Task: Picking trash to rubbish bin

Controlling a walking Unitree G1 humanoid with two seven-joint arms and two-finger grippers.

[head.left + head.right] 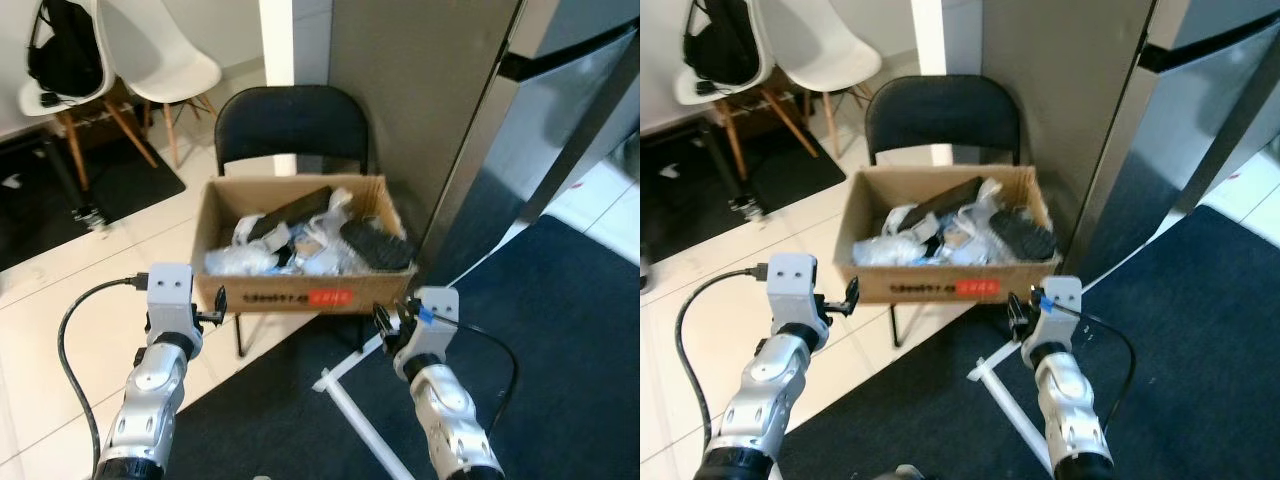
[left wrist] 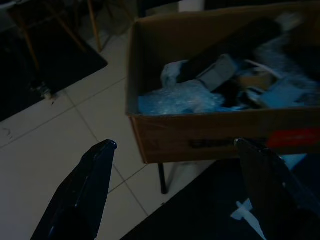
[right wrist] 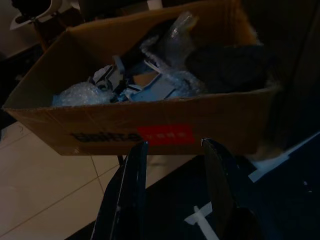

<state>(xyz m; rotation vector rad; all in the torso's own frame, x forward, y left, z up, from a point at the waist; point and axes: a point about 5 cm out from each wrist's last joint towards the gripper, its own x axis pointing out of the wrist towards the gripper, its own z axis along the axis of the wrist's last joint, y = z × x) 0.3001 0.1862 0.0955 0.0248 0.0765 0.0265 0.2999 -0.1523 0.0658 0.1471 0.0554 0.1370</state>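
A black folding chair [image 1: 292,125] carries an open cardboard box [image 1: 300,292] on its seat. The chair stands on pale tiled floor [image 1: 60,300]. A dark mat [image 1: 560,330] covers the floor from 3 to 6 o'clock, crossed by white tape strips [image 1: 355,410] at 6 o'clock

Pale tiled floor [image 1: 60,300], dark rug [image 1: 560,330], white chairs [image 1: 170,60], grey wall panel [image 1: 420,90].
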